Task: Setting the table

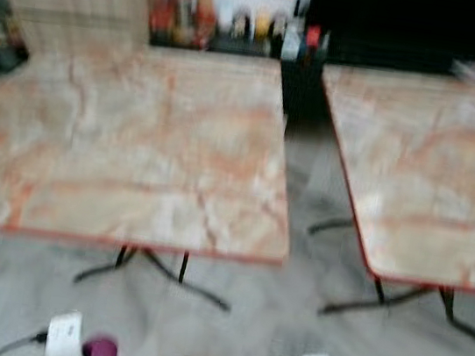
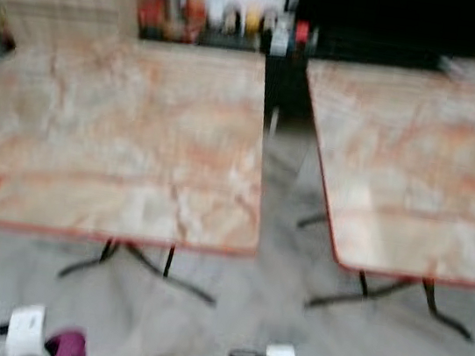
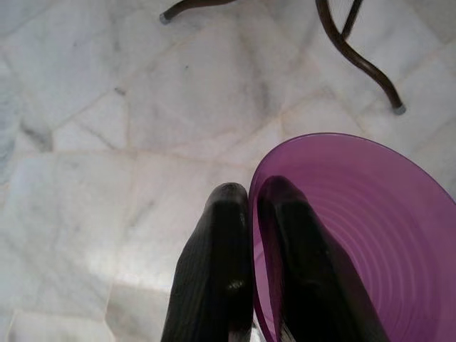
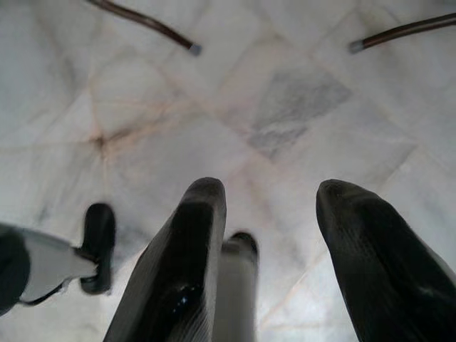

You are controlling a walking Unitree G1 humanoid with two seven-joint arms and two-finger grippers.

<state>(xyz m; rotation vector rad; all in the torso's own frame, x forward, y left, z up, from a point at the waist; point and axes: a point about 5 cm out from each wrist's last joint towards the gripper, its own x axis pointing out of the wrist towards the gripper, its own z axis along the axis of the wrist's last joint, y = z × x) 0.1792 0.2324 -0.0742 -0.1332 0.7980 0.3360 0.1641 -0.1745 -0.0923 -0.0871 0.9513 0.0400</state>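
Purple bowl [image 3: 356, 235] pinched by rim in left pincer [image 3: 256, 214], fingers clamped either side, carried low over marble floor [image 3: 142, 142]. Right pincer [image 4: 271, 214] spread, empty. Table [image 1: 138, 129] ahead, prob. drop spot.

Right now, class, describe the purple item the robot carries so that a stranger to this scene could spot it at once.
Start at the marble-topped table on the robot's left, then drop to the pale marble floor in front of it. There the left end effector hangs low, shut on the rim of a purple plastic plate. Its translucent purple and ringed surface are like nothing else nearby.
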